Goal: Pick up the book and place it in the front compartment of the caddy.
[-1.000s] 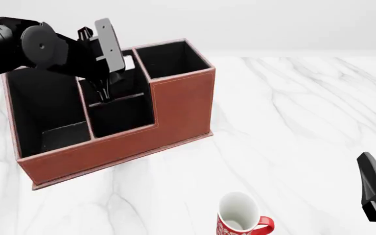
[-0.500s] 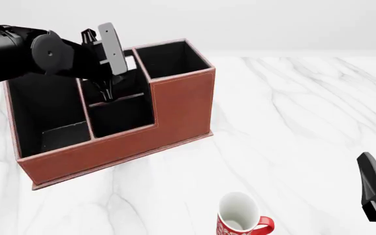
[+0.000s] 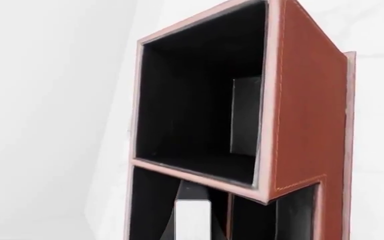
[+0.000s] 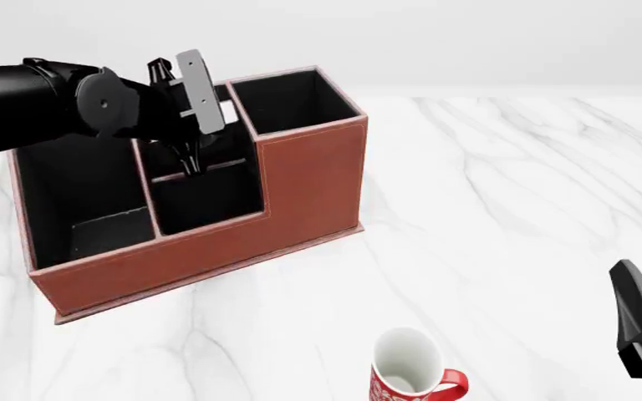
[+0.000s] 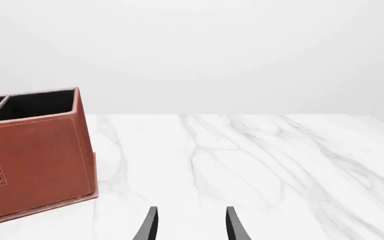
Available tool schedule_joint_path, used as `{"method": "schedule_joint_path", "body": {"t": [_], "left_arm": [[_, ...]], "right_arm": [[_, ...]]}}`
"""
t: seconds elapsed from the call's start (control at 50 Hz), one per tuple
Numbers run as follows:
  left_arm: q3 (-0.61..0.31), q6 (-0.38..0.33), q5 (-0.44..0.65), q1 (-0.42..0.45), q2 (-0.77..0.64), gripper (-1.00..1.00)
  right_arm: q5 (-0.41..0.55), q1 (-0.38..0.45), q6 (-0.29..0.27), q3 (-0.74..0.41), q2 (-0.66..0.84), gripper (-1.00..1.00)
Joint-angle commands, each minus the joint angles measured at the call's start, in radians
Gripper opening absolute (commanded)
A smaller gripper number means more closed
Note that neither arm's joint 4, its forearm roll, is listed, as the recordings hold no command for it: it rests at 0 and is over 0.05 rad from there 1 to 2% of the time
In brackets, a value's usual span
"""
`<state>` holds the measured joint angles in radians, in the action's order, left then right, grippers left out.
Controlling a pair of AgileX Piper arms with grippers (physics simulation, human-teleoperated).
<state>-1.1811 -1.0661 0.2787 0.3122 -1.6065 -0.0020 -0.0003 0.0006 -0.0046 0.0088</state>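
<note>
Front view: left gripper [image 4: 191,159] perhaps inside caddy [image 4: 310,180].

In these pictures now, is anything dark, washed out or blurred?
Front view: even light; caddy pockets nearly black, so the book under the left hand is hard to make out. Left wrist view: sharp, but the background is blank white. Right wrist view: clear, soft shadow beside the caddy.

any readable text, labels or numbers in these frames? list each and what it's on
No text can be read.
The red-and-white mug: white marks on its red side, too small and cut off to read.
The caddy: only pale stitching, no lettering.
The left hand and right hand: no markings visible.
</note>
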Motion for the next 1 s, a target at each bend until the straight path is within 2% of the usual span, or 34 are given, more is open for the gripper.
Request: {"method": "schedule_joint_path", "body": {"t": [0.02, 0.54, 1.0], "left_arm": [[-0.011, 0.000, -0.025, 0.002, -0.002, -1.00], [-0.016, -0.024, -0.079, -0.024, -0.080, -1.00], [-0.032, -0.012, -0.109, -0.032, -0.127, -1.00]], "right_arm": [[0.000, 0.000, 0.000, 0.000, -0.001, 1.00], [0.000, 0.000, 0.000, 0.000, -0.001, 1.00], [0.000, 0.000, 0.000, 0.000, 0.000, 1.00]]}}
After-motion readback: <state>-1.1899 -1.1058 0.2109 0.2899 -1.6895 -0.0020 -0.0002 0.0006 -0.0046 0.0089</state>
